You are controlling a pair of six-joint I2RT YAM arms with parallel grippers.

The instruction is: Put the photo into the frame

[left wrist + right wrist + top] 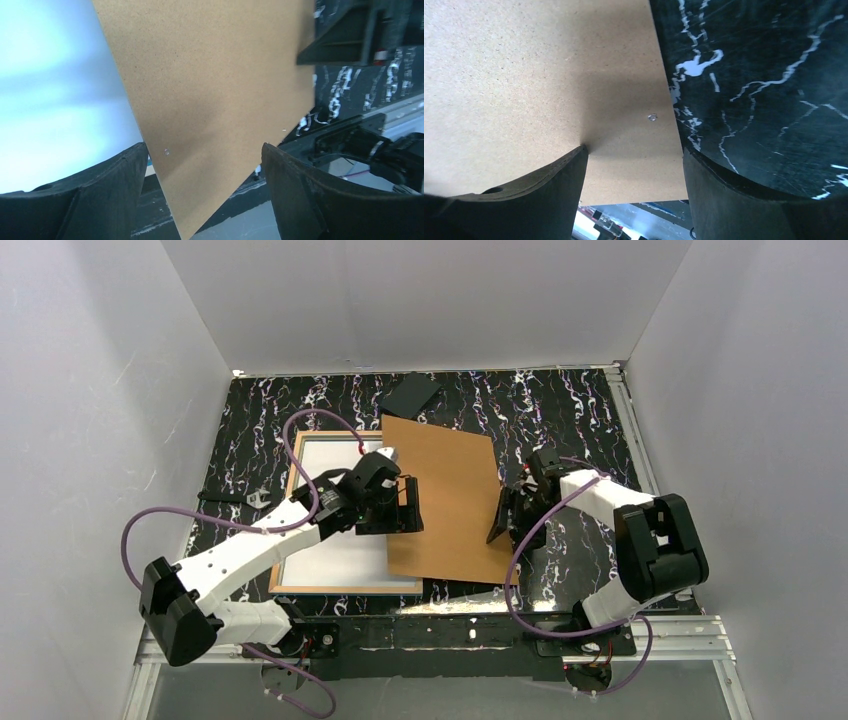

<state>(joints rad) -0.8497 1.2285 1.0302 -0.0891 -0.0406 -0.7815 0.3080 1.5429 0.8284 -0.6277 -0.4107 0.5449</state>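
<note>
The photo (335, 465) seems to lie white side up in the frame (296, 455) on the counter (560, 400), and the left end effector (409, 505) and right end effector (503, 516), both open, straddle opposite edges of the brown board (450, 490), which probably needs sliding squarely over the photo next.

You get soft, even light and sharp focus in the top view. In your left wrist view the photo (45, 90) blows out to bluish-white glare. In the right wrist view, blurred fingers (524, 200) cast a shadow on the board (524, 75).
</note>
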